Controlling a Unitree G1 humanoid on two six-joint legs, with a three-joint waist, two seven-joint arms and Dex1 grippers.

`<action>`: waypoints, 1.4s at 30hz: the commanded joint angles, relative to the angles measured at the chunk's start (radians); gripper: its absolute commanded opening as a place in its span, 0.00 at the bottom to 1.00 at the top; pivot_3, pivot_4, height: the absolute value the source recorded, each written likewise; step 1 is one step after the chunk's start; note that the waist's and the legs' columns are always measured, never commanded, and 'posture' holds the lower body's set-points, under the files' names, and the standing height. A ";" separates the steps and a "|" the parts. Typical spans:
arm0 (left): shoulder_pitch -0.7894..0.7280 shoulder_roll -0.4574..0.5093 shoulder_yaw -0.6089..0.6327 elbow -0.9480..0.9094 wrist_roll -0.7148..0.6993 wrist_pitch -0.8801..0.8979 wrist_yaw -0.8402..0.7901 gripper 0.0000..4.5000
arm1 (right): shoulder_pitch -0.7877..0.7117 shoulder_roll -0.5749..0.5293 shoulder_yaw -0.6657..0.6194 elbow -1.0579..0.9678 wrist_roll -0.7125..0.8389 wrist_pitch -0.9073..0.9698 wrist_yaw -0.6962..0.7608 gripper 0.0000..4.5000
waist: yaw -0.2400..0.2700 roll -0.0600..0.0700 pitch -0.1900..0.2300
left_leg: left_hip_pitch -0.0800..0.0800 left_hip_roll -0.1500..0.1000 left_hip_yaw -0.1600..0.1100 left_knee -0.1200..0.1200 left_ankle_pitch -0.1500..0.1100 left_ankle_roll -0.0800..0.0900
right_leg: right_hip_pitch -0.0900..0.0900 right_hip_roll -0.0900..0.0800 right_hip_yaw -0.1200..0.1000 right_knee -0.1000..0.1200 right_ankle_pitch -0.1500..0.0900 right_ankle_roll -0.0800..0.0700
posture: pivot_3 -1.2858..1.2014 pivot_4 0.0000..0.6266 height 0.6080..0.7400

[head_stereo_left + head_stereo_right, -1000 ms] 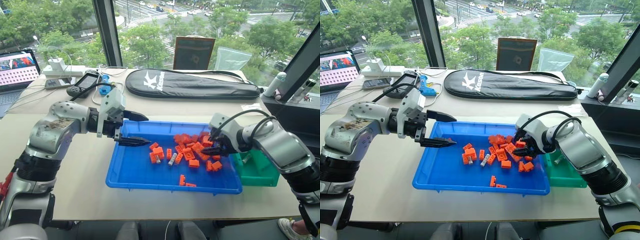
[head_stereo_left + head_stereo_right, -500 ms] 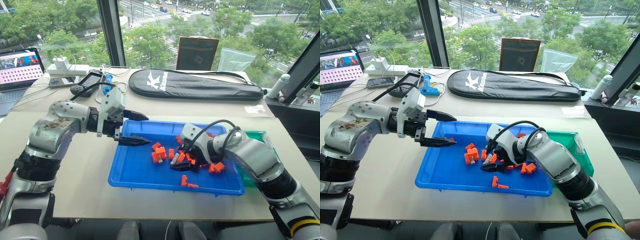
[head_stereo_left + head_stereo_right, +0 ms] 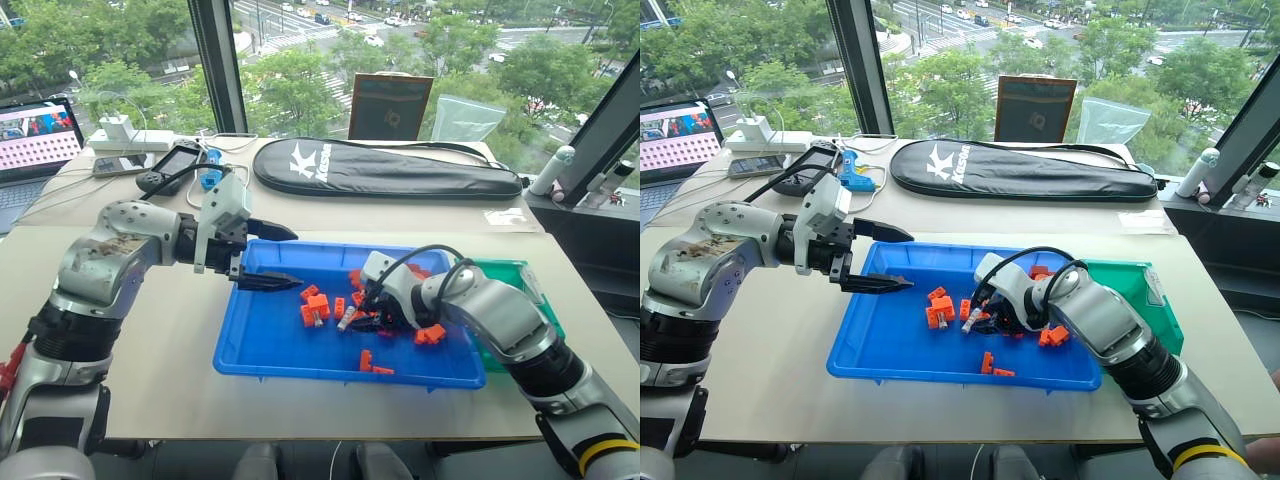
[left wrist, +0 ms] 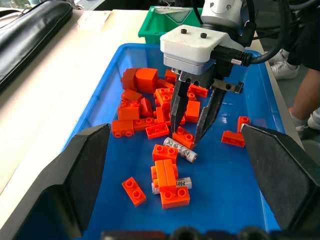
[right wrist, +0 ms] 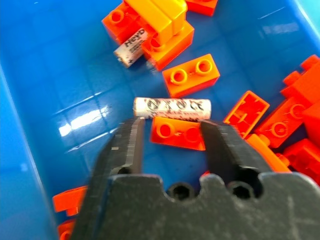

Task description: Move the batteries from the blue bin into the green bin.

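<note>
Under orange bricks (image 5: 165, 30), battery (image 5: 131, 48) marked "He", other battery (image 5: 172, 107) marked with symbols

arms: silver-grey, scuffed | wrists: white housings | cables: black | tool fingers (image 4: 178, 107): black

My right arm covers part of the green bin (image 3: 520, 300), so I cannot see what lies inside it. My right end effector (image 4: 192, 122) also hides several orange bricks (image 3: 432, 334) in the blue bin (image 3: 262, 350). One battery (image 4: 172, 184) lies half under a stack of bricks, and the print on it is cut short. The markings on the other battery (image 5: 172, 107) are a row of symbols. The laptop (image 3: 35, 135) at the far end of the surface (image 3: 150, 380) is cut off by the edge. The person's leg and shoe (image 4: 285, 70) show only in part.
</note>
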 commanded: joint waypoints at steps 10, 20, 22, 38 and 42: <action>-0.031 0.001 0.004 -0.017 0.006 -0.013 -0.003 1.00 | -0.099 -0.124 -0.138 -0.035 0.075 0.031 0.060 0.00 | 0.000 0.000 0.000 | 0.000 0.000 0.000 0.000 0.000 0.000 | 0.000 0.000 0.000 0.000 0.000 0.000 | 0.52 0.24 0.95; -0.032 -0.002 0.001 -0.015 0.012 -0.016 -0.004 1.00 | -0.042 0.009 -0.104 -0.038 0.106 -0.011 0.026 0.33 | -0.005 0.000 0.000 | 0.000 0.001 -0.001 0.000 0.000 0.000 | 0.000 0.001 0.000 0.000 0.000 0.000 | 0.52 0.24 0.95; -0.029 0.001 0.004 -0.020 0.012 -0.013 -0.004 1.00 | -0.041 0.032 -0.092 -0.029 0.092 -0.001 0.000 0.48 | -0.003 0.000 0.000 | 0.000 0.000 -0.001 0.000 0.000 0.000 | -0.001 0.001 0.000 0.000 0.000 0.000 | 0.52 0.24 0.95; -0.021 0.020 0.006 -0.030 0.025 -0.011 0.000 1.00 | -0.055 0.100 -0.060 0.055 0.057 0.017 -0.091 0.56 | -0.002 0.000 0.000 | 0.000 0.000 0.000 0.000 0.000 0.000 | -0.001 0.000 0.000 0.000 0.000 0.000 | 0.52 0.24 0.95; -0.019 0.026 0.000 -0.033 0.033 -0.015 -0.001 1.00 | -0.062 0.087 -0.064 0.009 0.079 0.046 -0.082 0.70 | -0.001 0.000 0.000 | 0.000 0.000 0.000 0.000 0.000 0.000 | -0.001 0.000 0.000 0.000 0.000 0.000 | 0.52 0.24 0.95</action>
